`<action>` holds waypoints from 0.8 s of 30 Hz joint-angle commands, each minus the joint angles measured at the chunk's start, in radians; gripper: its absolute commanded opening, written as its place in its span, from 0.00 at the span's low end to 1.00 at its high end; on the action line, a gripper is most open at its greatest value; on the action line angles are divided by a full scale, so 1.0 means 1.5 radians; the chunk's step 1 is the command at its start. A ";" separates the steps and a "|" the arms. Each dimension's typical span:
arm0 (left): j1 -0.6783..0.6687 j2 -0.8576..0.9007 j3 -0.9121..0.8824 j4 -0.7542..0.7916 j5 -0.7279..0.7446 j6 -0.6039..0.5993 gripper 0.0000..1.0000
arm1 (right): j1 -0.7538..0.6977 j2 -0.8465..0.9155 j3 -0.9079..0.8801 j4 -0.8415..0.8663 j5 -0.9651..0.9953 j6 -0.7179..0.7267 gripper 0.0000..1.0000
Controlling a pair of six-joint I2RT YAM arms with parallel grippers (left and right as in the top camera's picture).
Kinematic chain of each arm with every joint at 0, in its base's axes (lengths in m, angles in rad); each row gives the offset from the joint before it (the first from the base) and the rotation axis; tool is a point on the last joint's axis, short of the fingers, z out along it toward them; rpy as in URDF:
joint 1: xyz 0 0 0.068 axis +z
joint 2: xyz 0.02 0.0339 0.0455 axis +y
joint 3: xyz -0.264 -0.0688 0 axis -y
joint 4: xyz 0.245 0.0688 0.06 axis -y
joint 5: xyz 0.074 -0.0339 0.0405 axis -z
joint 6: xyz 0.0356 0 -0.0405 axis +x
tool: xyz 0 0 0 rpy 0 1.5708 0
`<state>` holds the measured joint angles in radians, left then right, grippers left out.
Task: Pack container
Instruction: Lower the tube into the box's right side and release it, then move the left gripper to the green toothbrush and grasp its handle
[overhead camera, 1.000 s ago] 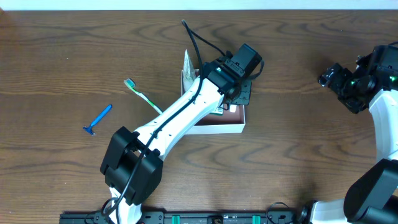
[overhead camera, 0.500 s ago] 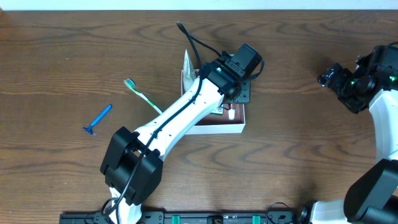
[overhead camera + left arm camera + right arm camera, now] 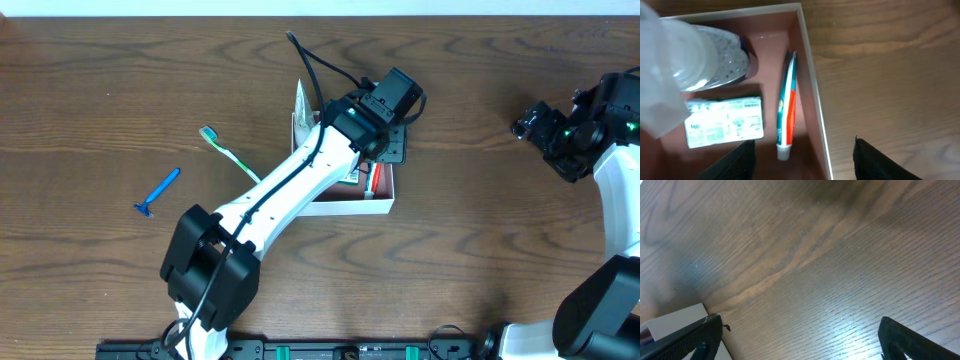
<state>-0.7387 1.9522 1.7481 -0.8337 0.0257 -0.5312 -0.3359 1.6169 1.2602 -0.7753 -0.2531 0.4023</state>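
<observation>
The container (image 3: 340, 208) is a shallow white box with a pinkish-brown inside, at mid table. My left gripper (image 3: 386, 150) hovers over its right part, open with nothing between the fingers (image 3: 805, 162). Below it, a red, white and teal toothpaste tube (image 3: 786, 107) lies flat along the container's right wall (image 3: 814, 95), cap toward the gripper; it also shows as the tube (image 3: 372, 180) from overhead. A clear bottle (image 3: 705, 57) and a small white printed packet (image 3: 725, 122) lie in the container too. My right gripper (image 3: 535, 125) is far right, open (image 3: 800, 335) over bare wood.
A green toothbrush (image 3: 228, 150) and a blue razor (image 3: 158, 193) lie on the table left of the container. A white tube (image 3: 301, 100) stands at the container's far left corner. My left arm covers much of the container from overhead.
My left gripper has opened and let go of the toothpaste tube, which now lies in the container. The right arm has not moved.
</observation>
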 commanded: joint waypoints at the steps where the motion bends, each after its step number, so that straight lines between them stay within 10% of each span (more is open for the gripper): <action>1: 0.002 -0.086 0.036 -0.023 -0.009 0.027 0.66 | -0.004 0.002 -0.001 -0.002 0.002 0.006 0.99; 9: 0.002 -0.257 0.036 -0.122 -0.076 0.027 0.76 | -0.004 0.002 -0.001 -0.002 0.002 0.006 0.99; 16: 0.044 -0.318 0.036 -0.226 -0.356 -0.034 0.78 | -0.004 0.002 -0.001 -0.002 0.002 0.006 0.99; 24: 0.234 -0.251 0.000 -0.243 -0.264 -0.096 0.78 | -0.004 0.002 -0.001 -0.002 0.002 0.006 0.99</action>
<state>-0.4622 1.5299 1.7706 -1.1995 -0.4122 -0.6266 -0.3359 1.6169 1.2602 -0.7773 -0.2531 0.4023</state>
